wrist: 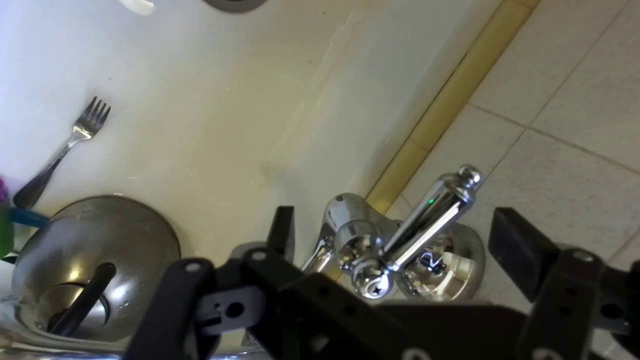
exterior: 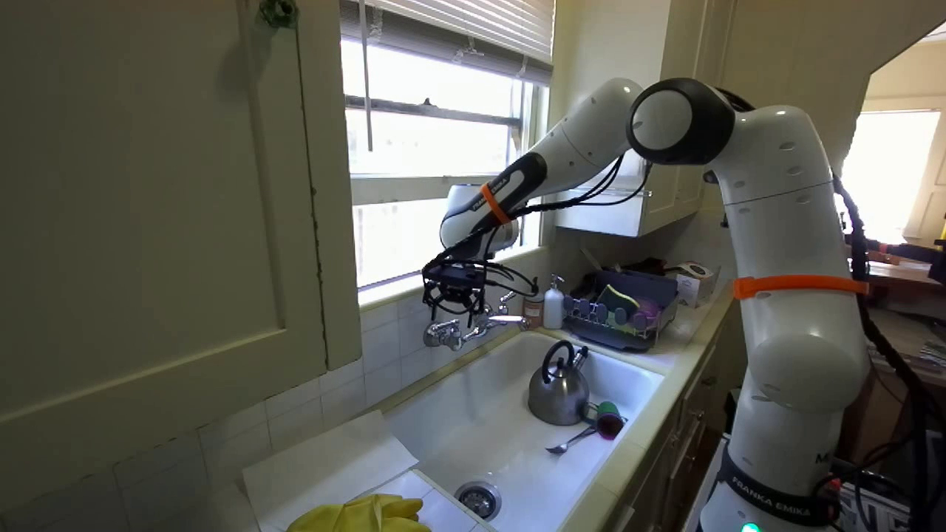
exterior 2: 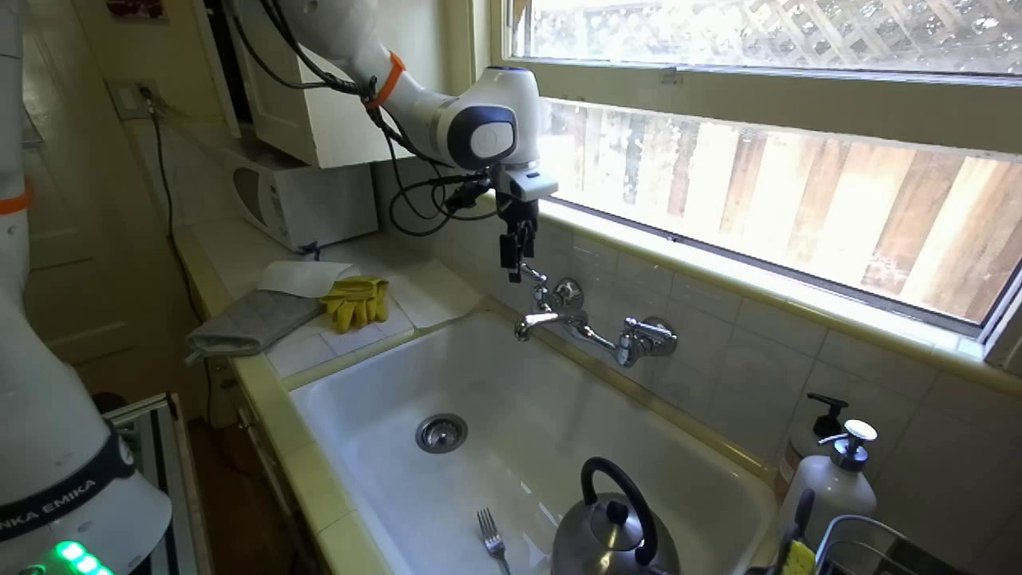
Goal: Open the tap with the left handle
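Apparently poised to work the left lever handle (wrist: 430, 220), the hand (wrist: 395, 225) pointed down over that end of a wall-mounted chrome tap (exterior 2: 587, 327), its two black fingers (wrist: 522, 250) spread wide. In the wrist view the lever lay between them with a gap showing on either side, a straddle that would suit closing on it or nudging it either way. The tap was fixed to a tiled wall (exterior 2: 742, 343) beneath a window (exterior 2: 758, 184), and its spout (exterior 2: 551, 317) reached out over a white sink (exterior 2: 519, 399), presumably so that water would fall into the basin; no stream could be made out. A round steel kettle (exterior: 559, 399) stood in the sink and a fork (wrist: 64, 153) lay near it, both well apart from the left lever and likely awaiting washing. The tap looked bright and mirror-like, with round wall flanges, a handle at each end and a short curved spout. Its left lever was a slim, smooth barrel ending in a small ball, brightly streaked with reflections.
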`<control>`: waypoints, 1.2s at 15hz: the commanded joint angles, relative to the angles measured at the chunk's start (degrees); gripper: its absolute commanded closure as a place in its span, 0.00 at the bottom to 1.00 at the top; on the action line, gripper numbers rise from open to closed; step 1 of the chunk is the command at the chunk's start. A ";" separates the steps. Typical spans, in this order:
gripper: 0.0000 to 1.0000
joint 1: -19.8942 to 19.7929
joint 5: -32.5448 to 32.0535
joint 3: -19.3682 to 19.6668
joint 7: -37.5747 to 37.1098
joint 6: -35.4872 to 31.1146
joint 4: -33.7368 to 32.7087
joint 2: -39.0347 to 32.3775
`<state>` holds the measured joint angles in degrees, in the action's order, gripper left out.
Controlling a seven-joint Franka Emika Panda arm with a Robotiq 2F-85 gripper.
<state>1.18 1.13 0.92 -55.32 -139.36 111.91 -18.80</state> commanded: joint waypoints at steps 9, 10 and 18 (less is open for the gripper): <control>0.46 2.74 1.00 1.51 -0.19 0.02 -5.61 -5.14; 0.55 2.79 1.01 1.56 -0.16 0.21 -5.78 -5.28; 0.89 2.90 1.57 1.70 -0.07 0.68 -5.80 -5.32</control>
<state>3.39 1.81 1.91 -55.91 -138.94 107.04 -23.26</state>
